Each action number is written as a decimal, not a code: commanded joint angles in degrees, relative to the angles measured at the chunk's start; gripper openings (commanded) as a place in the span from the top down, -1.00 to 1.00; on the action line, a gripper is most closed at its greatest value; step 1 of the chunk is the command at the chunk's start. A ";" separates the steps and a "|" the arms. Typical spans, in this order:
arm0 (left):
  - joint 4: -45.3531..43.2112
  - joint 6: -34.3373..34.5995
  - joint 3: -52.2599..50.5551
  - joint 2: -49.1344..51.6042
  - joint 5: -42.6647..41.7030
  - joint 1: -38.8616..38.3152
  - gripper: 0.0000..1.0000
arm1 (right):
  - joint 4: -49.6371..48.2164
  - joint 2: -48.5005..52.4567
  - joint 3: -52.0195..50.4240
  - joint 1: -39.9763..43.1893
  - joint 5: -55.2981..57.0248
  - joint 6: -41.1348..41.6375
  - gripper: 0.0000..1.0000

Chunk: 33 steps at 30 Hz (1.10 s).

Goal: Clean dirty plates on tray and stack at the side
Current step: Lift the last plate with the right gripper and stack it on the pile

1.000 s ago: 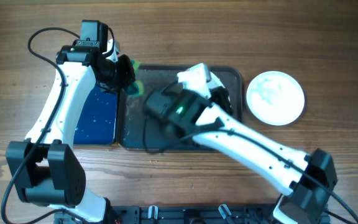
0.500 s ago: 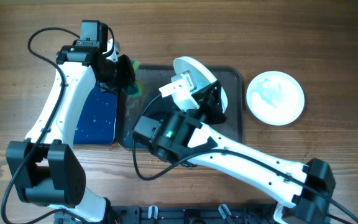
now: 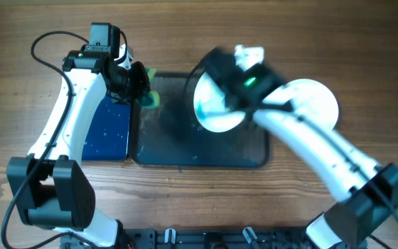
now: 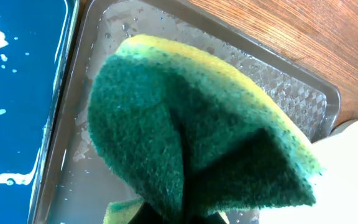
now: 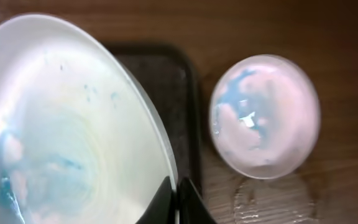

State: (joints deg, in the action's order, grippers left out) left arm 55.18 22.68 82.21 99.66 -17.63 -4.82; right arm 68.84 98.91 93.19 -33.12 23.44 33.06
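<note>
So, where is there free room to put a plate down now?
The tray floor is bare along its near edge and between the sponge and the held plate. The table is bare in front of the tray. It is crowded at right: side plate and right arm.

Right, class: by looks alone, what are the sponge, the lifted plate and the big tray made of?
Sponge: yellow foam under a rough, matte green fibre scourer. Lifted plate: smooth white with a soft sheen, perhaps ceramic or melamine. Tray: dark, probably plastic; textured floor, wet shine.
</note>
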 commanded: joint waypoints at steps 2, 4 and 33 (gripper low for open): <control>-0.13 0.52 -0.13 0.33 0.39 -0.15 0.92 | -2.03 -1.09 0.04 17.20 -25.62 -10.54 0.92; -0.04 0.52 -0.13 0.33 0.39 -0.15 0.92 | -1.29 -1.09 0.04 26.10 -26.40 -10.40 0.91; 3.30 -3.52 -0.11 -0.63 2.58 1.90 0.92 | -6.49 -2.12 -14.29 47.08 -33.40 -19.71 -0.46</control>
State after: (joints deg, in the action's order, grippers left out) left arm 56.66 22.55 82.19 99.66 -16.14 -4.60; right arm 60.66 98.87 72.10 16.43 -6.48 17.02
